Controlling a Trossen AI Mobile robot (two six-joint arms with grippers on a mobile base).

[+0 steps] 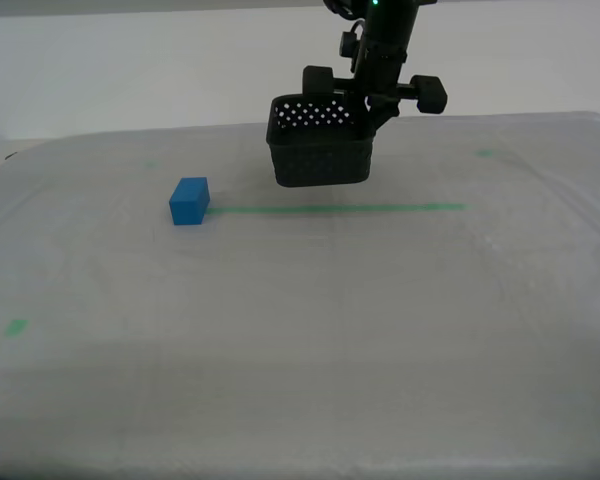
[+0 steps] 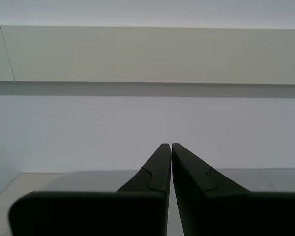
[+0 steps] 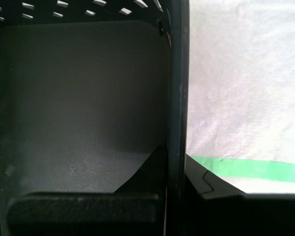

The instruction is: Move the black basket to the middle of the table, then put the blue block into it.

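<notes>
- Arm (image 1: 380, 40): matte black, stacked cylindrical segments, small green indicator light near its top.
- Side knobs (image 1: 430, 92): black, rounded.
- My second gripper (image 2: 167, 147): black tapered fingers, notched edges.

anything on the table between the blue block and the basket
No object; in the exterior view only bare table sheeting and the green tape line separate blue block and black basket.

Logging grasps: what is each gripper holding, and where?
My first gripper clamps the perforated black plastic basket by one side wall's rim. My second gripper holds nothing.
</notes>
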